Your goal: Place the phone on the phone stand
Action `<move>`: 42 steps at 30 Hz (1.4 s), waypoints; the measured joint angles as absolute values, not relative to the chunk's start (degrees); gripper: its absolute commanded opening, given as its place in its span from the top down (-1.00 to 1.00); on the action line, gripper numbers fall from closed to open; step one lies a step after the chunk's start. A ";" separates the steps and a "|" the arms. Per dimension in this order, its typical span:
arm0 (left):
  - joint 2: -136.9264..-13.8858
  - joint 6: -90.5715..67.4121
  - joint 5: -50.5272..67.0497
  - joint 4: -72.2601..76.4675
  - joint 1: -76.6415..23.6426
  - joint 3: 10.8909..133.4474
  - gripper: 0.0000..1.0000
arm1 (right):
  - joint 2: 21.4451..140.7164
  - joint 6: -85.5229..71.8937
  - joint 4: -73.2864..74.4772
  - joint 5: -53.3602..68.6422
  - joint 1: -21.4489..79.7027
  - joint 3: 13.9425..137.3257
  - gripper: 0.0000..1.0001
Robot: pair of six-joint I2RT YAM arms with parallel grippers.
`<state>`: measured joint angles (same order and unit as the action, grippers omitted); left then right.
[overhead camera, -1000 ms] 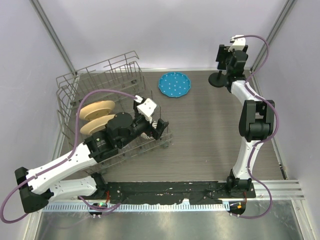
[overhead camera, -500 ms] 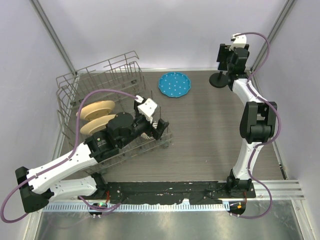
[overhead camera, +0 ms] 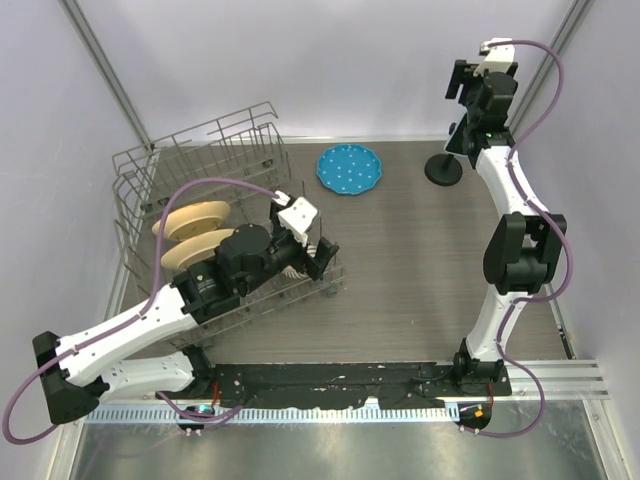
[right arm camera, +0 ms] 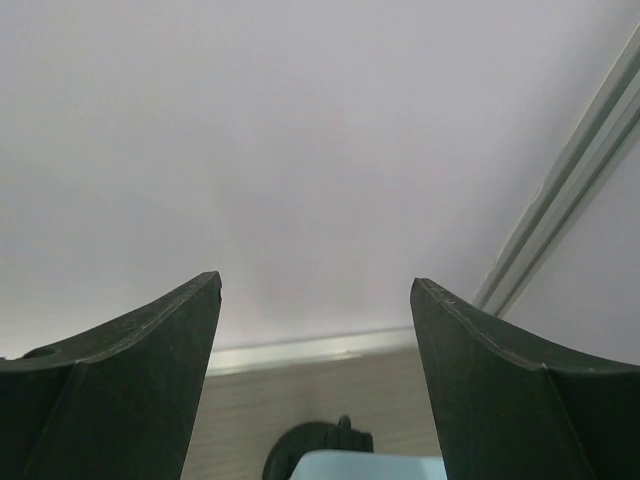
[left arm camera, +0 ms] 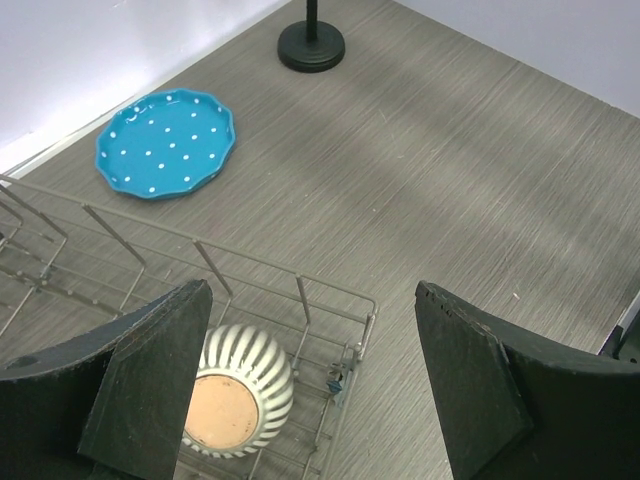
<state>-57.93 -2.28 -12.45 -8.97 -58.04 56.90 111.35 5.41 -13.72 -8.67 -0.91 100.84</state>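
The phone stand (overhead camera: pixel 443 170) stands at the back right of the table, its round black base (left arm camera: pixel 311 47) and thin post in plain sight. In the right wrist view the base (right arm camera: pixel 291 451) lies low in the middle. The phone (right arm camera: pixel 371 466) shows only as a light blue edge in front of that base. What carries it is hidden, and I cannot make it out from above. My right gripper (overhead camera: pixel 482 75) hangs high above the stand, open (right arm camera: pixel 316 280), with only the wall between its fingertips. My left gripper (overhead camera: pixel 310 232) is open (left arm camera: pixel 313 285) over the rack's corner.
A wire dish rack (overhead camera: pixel 200 150) fills the left side, with two tan plates (overhead camera: pixel 190 220) and a striped bowl (left arm camera: pixel 240 400) in it. A blue dotted plate (overhead camera: pixel 349 168) lies at the back centre. The back wall and a corner post (right arm camera: pixel 560 210) stand close behind the stand.
My right gripper has risen and drawn back to the right, away from the stand, and more of the base now shows. The left arm has not moved.
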 measured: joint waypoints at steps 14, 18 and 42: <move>-59.48 -2.52 -12.16 -9.78 -58.04 56.90 -0.74 | 107.28 1.69 -11.68 -8.47 -0.93 102.08 -0.62; -59.64 -2.52 -12.16 -9.82 -58.04 56.90 -0.73 | 101.34 -2.44 -8.51 -9.02 -0.49 98.10 -0.61; -52.49 -2.48 -18.50 -9.45 -58.02 55.94 -0.78 | 26.96 -29.82 45.39 -26.00 15.25 66.08 -0.77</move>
<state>-52.49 -2.48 -18.50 -9.45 -58.02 55.94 26.96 -29.82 45.39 -26.00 15.25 66.08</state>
